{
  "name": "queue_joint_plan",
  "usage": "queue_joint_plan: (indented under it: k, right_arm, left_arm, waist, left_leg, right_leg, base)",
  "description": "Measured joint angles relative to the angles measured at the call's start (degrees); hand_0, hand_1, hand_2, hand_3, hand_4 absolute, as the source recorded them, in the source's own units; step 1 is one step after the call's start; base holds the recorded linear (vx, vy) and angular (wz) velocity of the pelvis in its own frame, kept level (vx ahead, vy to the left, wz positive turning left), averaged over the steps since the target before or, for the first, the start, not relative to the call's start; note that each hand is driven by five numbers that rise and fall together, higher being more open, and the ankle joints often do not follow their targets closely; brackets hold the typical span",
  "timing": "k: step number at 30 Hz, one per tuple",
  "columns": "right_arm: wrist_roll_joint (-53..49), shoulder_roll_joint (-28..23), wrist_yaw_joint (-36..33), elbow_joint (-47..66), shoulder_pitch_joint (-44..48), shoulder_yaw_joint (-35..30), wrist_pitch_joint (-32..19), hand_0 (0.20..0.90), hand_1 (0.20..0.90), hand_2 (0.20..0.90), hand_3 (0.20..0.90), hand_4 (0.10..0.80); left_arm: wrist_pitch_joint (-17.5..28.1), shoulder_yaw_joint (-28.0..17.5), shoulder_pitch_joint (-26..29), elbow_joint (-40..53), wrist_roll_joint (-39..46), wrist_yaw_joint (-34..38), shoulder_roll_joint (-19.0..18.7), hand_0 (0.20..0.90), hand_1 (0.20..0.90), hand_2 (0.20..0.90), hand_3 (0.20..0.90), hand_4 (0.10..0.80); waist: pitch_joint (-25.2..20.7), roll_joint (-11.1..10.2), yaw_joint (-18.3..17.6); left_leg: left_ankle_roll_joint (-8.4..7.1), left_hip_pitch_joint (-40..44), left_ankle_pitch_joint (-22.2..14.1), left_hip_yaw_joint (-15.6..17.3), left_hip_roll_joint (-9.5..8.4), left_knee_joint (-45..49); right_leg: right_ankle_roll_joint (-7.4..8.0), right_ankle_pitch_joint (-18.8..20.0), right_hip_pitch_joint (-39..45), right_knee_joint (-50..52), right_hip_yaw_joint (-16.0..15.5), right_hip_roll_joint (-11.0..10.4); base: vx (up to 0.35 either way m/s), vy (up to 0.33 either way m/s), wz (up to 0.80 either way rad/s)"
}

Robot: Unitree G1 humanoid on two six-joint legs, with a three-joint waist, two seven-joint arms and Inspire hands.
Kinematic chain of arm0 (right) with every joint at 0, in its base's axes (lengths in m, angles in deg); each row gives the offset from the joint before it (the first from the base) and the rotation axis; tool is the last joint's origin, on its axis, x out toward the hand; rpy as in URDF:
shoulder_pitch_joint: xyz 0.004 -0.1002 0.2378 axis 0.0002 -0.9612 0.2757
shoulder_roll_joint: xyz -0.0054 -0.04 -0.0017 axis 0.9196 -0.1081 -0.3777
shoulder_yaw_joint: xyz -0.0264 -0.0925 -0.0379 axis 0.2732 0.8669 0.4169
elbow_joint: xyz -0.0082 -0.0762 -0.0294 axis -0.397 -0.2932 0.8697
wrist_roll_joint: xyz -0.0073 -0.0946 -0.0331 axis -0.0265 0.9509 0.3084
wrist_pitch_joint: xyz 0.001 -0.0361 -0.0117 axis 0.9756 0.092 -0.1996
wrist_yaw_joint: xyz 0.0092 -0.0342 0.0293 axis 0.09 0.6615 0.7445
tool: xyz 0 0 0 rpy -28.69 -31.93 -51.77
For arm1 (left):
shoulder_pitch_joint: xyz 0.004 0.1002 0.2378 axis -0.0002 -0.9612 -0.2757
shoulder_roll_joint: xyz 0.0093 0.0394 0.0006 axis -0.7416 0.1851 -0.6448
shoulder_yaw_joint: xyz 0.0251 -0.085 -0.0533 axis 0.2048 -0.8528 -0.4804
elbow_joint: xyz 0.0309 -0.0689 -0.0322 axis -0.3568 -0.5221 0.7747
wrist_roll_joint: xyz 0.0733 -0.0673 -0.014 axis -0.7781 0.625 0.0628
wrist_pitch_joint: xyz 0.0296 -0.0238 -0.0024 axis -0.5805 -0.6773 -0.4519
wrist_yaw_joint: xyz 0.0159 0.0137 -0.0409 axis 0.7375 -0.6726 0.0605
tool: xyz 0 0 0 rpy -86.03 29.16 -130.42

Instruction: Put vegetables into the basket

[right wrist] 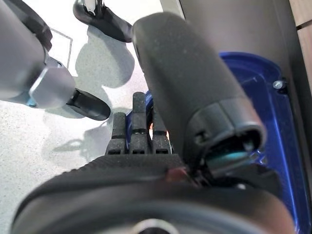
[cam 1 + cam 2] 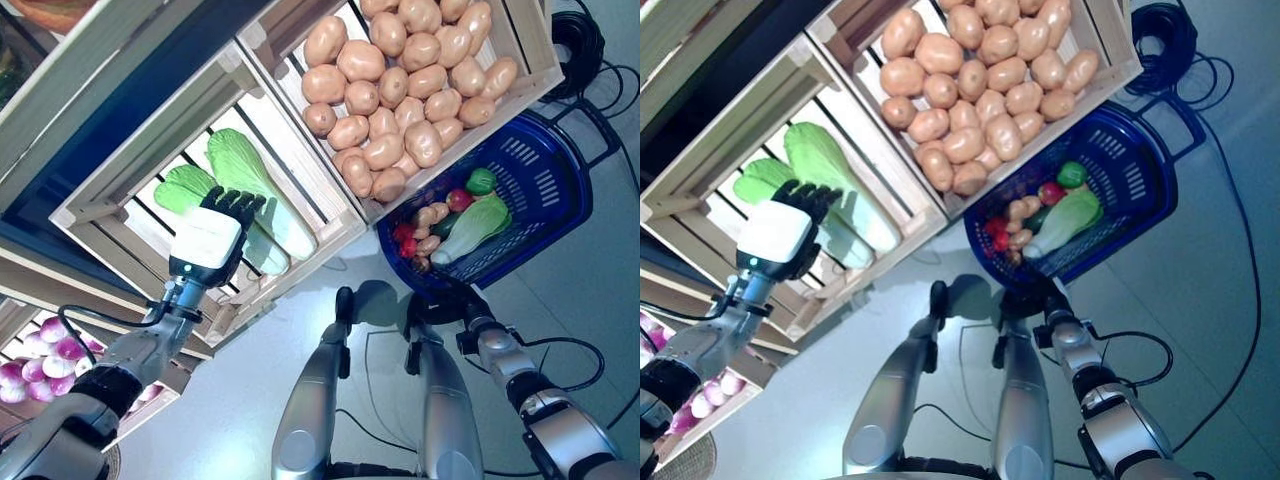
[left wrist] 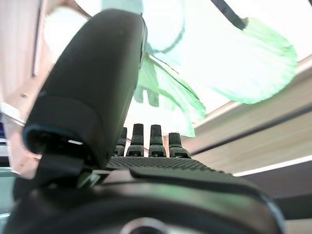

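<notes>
My left hand (image 2: 213, 238) is inside a wooden crate (image 2: 110, 205) of the stand, open, with its straight fingers (image 2: 236, 204) just above a pale green leafy cabbage (image 2: 250, 185). In the left wrist view the hand (image 3: 146, 163) has the cabbage's leaves (image 3: 170, 97) just past its fingertips. The blue basket (image 2: 560, 200) stands on the floor at the right. In it lie a cabbage (image 2: 475, 225), a round green vegetable (image 2: 481, 181), small red ones (image 2: 405, 238) and potatoes (image 2: 432, 215). My right hand (image 2: 445, 298) is open beside the basket's near rim (image 1: 278, 126).
The wooden stand's slanted crates (image 2: 520, 95) overhang the basket's left side. Grey floor (image 2: 590, 330) lies open to the right of the basket and in front of it.
</notes>
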Motion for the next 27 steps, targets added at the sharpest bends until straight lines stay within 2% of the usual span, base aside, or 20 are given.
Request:
queue_joint_plan:
  k: [6,17,22,27]
  right_arm:
    - [0.00,-0.55,0.00,1.28,0.98,0.04,0.41,0.900,0.900,0.900,0.900,0.800]
    - [0.14,-0.58,0.22,1.82,2.07,0.11,1.85,0.900,0.900,0.900,0.900,0.800]
    - [0.13,-0.85,0.66,1.84,2.24,0.12,2.09,0.900,0.900,0.900,0.900,0.800]
    - [0.10,-1.15,0.79,2.20,2.66,0.12,2.20,0.900,0.900,0.900,0.900,0.800]
  left_arm:
    - [-0.73,2.44,3.20,-2.77,-0.05,1.13,0.89,0.900,0.900,0.900,0.900,0.800]
    - [-2.87,3.65,3.23,-4.18,1.34,-3.50,2.01,0.900,0.900,0.900,0.900,0.800]
    - [-2.99,4.33,3.67,-4.03,3.82,-4.81,2.05,0.900,0.900,0.900,0.900,0.800]
    - [-5.14,4.76,3.57,-1.69,6.36,-5.54,2.07,0.900,0.900,0.900,0.900,0.800]
  waist:
    - [0.08,-0.14,-0.90]
    - [0.08,-0.14,-1.98]
    - [0.08,-0.10,-1.95]
    - [0.09,-0.06,-1.86]
  left_leg:
    - [-0.03,-1.99,0.04,0.52,-0.07,0.04]
    - [0.25,-2.14,0.18,0.89,-0.12,-1.01]
    - [-0.07,-2.17,0.04,0.95,-0.09,-1.03]
    - [-0.30,-2.57,0.20,0.65,-0.10,-1.14]
  right_leg:
    - [0.02,0.01,-2.57,0.68,0.50,-0.05]
    - [-0.04,-0.38,-3.38,0.60,0.71,-0.08]
    - [-0.07,-0.43,-3.57,0.79,0.70,-0.09]
    - [-0.10,-0.41,-4.03,0.91,0.53,-0.11]
  base:
    - [-0.008,0.015,-0.03]
    - [0.007,0.011,-0.02]
    - [0.010,-0.014,0.00]
    - [0.016,-0.040,0.01]
